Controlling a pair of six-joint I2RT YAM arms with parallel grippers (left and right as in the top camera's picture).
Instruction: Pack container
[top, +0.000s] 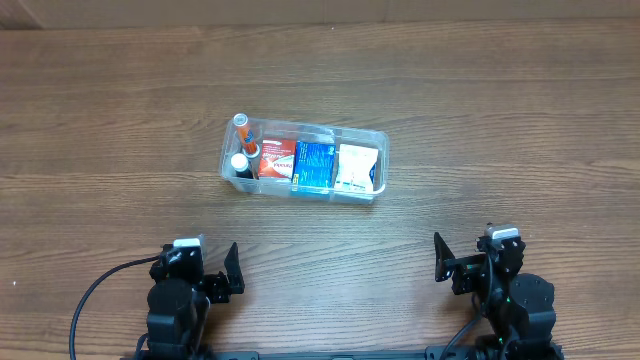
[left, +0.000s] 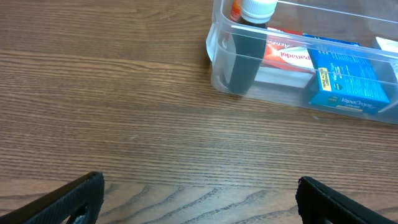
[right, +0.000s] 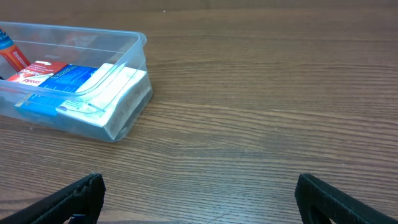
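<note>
Overhead view: a clear rectangular plastic container (top: 383, 150) sat mid-way across a brown wooden table (top: 500, 90), holding a red box (top: 277, 158), a blue box (top: 314, 165), a white packet (top: 358, 168) and a white-capped dark bottle (top: 240, 162).

Left wrist view: the left gripper (left: 199, 205) was spread wide over bare wood, near the container.

Right wrist view: the right gripper (right: 199, 202) was likewise spread wide, well apart from the container.

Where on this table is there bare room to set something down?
Open table runs between the container and the left end effector and right end effector, also beside both its ends and beyond it. Only inside is crowded: bottles and three boxes fill it.
</note>
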